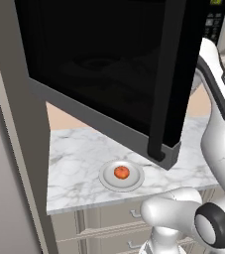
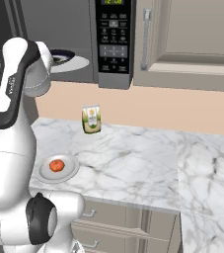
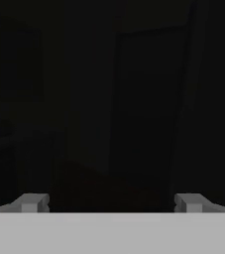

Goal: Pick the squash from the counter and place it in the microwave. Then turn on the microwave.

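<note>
The squash, a small orange-red lump, rests in the middle of a white plate near the front of the marble counter. Above it the microwave's dark glass door is swung wide open, its black handle hanging over the plate. The button panel sits to the right of the open cavity, where a glass turntable shows. In the hand view my gripper is open, fingertips far apart, nothing between them, facing dark surfaces.
A green-and-white carton stands at the back of the counter against the peach wall. Beige upper cabinets lie right of the microwave. Drawer fronts run under the counter. A tall grey panel borders the counter's left side.
</note>
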